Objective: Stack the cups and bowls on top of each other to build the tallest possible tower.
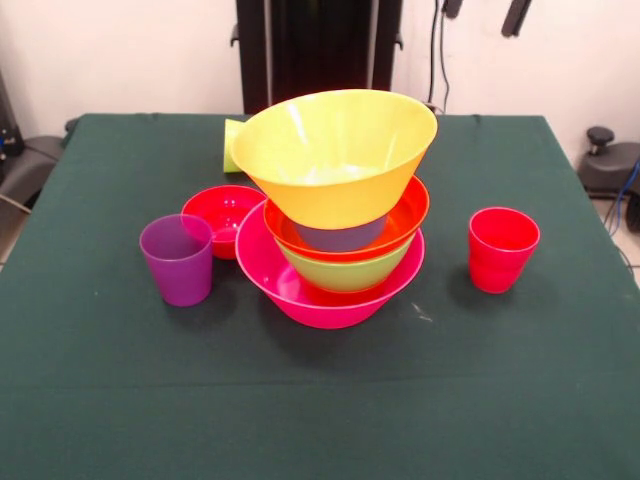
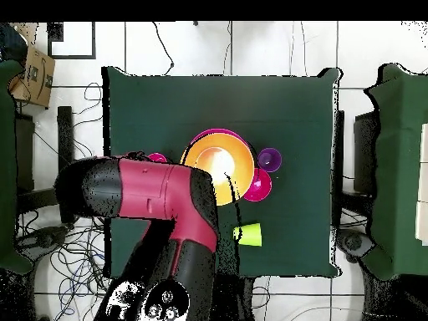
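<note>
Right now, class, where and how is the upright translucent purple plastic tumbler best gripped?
Likely across the rim or upper wall of the translucent purple plastic tumbler, coming straight down. It stands upright, mouth open upward, and the small red bowl sits close beside it, crowding a sideways approach.

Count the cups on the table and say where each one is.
3. The purple cup stands left of the tower, the red cup right of it, and the green cup lies behind it, mostly hidden.

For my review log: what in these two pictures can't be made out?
- Claw: front view, only its fingertips show, at the top edge; overhead, only the red and black arm shows.
- Red cup: overhead, mostly covered by the arm.
- Lime green cup: front view, mostly behind the yellow bowl.
- Lower bowls: overhead, covered by the yellow bowl.
</note>
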Motion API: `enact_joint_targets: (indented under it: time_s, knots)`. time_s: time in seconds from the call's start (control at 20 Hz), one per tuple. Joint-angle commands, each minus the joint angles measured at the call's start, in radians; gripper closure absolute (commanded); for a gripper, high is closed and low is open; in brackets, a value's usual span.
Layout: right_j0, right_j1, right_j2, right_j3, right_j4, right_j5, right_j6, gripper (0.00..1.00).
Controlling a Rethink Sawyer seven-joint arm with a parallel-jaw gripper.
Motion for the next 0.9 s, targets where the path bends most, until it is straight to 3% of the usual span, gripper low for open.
enact_joint_targets:
  time_s: [0.05,0.25,0.9]
  knots:
    - [0.019,0.003,0.046,0.057,0.016,0.13,0.171,0.0]
    - [0.015,0.021,0.06,0.05,0.025,0.097,0.175,0.0]
    - [0.045,0.045,0.043,0.007,0.023,0.127,0.214,0.0]
